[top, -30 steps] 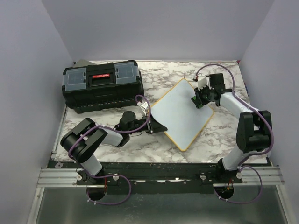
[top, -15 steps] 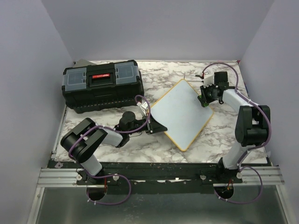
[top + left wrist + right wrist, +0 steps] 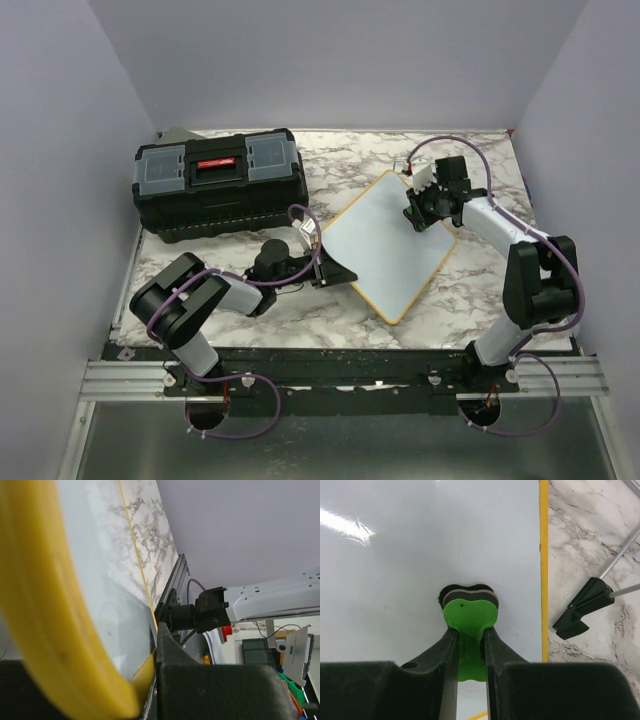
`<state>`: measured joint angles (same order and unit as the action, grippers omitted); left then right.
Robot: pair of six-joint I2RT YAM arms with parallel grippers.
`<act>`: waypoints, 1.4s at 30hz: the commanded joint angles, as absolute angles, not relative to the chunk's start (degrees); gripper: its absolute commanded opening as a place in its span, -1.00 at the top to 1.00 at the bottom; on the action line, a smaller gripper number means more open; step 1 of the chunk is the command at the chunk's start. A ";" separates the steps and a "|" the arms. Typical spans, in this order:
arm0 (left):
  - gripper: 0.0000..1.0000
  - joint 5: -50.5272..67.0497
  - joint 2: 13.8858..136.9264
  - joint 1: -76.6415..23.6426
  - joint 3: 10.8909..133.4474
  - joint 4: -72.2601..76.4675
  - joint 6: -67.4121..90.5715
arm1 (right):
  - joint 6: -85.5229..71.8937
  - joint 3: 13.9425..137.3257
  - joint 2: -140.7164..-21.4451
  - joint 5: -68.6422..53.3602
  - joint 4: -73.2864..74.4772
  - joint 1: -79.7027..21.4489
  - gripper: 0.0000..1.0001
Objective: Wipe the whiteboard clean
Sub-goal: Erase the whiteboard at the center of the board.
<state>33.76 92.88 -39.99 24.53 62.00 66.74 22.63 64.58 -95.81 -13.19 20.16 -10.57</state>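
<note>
The whiteboard (image 3: 385, 242) lies tilted like a diamond on the marble table; its white face with yellow frame shows no writing. My right gripper (image 3: 418, 214) is over its upper right part, shut on a green eraser (image 3: 469, 617) whose black felt presses on the board (image 3: 395, 555). My left gripper (image 3: 335, 272) is at the board's left corner, shut on the yellow frame (image 3: 45, 615); one black finger (image 3: 175, 665) lies against the edge.
A black toolbox (image 3: 220, 181) with grey lid compartments stands at the back left. A black foot on thin metal rods (image 3: 582, 607) lies on the marble behind the board. Purple walls enclose the table.
My right gripper with the eraser went out to the board's right edge, then came back left onto the board's upper right part. The left arm and board have not moved.
</note>
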 commanded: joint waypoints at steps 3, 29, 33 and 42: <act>1.00 39.74 90.99 -41.29 25.80 71.88 60.29 | 20.93 62.81 -99.98 -7.98 26.19 -9.39 0.99; 1.00 39.91 90.97 -41.25 26.39 71.18 60.16 | 24.39 59.64 -100.28 -0.43 24.14 -13.82 0.99; 1.00 39.86 90.84 -41.18 25.91 71.61 60.21 | 24.69 61.13 -102.34 1.96 23.42 -12.04 0.99; 1.00 39.69 91.44 -41.23 25.44 72.82 60.67 | 27.21 63.73 -102.58 -14.74 30.39 -16.17 0.99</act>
